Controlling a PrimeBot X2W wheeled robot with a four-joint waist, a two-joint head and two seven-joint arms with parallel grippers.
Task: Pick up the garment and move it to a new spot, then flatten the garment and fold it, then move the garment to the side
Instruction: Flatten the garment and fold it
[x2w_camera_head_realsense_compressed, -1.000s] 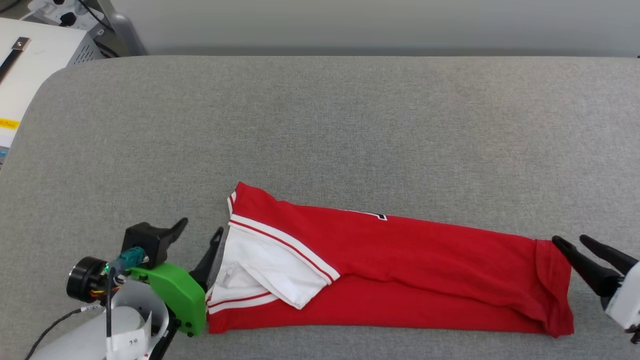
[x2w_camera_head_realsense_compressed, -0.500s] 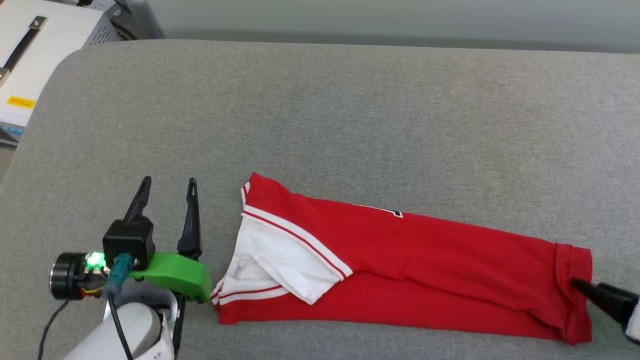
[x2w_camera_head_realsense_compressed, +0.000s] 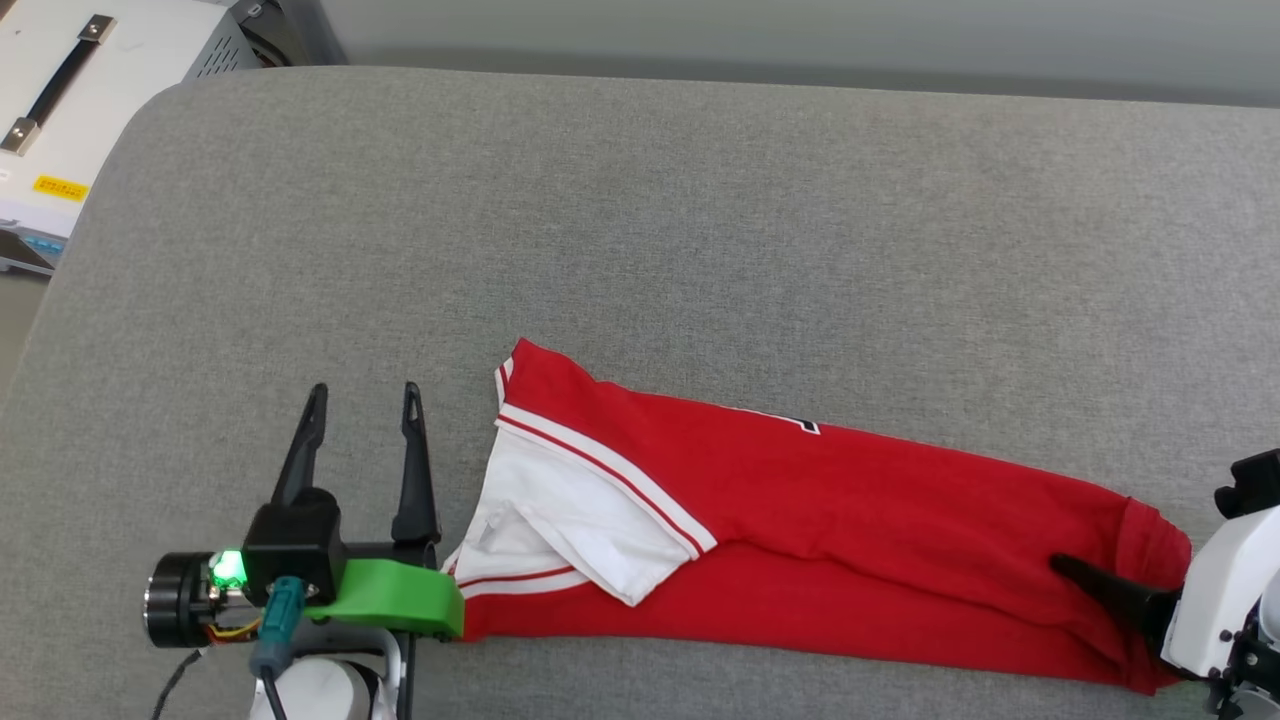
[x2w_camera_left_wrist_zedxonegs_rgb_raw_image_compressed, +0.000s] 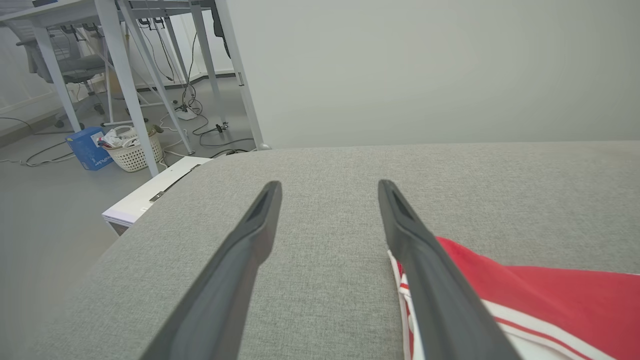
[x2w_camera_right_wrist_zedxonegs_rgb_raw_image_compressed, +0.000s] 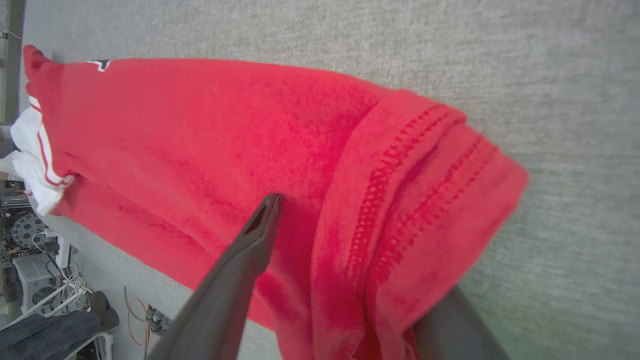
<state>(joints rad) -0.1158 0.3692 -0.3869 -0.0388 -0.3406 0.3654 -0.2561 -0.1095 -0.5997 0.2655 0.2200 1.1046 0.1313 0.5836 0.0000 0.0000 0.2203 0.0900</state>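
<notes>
Red garment betw. R hand fingers — yellow label on white case illegible.

No legible text.
Yellow label on white case, off the gray cushion's far left corner: print too small.
Black-and-white mark at garment's far edge: partly showing, unreadable.
Blue box on floor: white lettering blurred.

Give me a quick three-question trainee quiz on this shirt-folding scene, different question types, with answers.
1. True or false: the left gripper is clamped on the red T-shirt.
2. The right gripper straddles which part? A collar, B hem, C sleeve.
3. Fill in: the folded-over sleeve is ____.
Key: 1 false, it is open beside it; 2 B, the hem; 3 white.
</notes>
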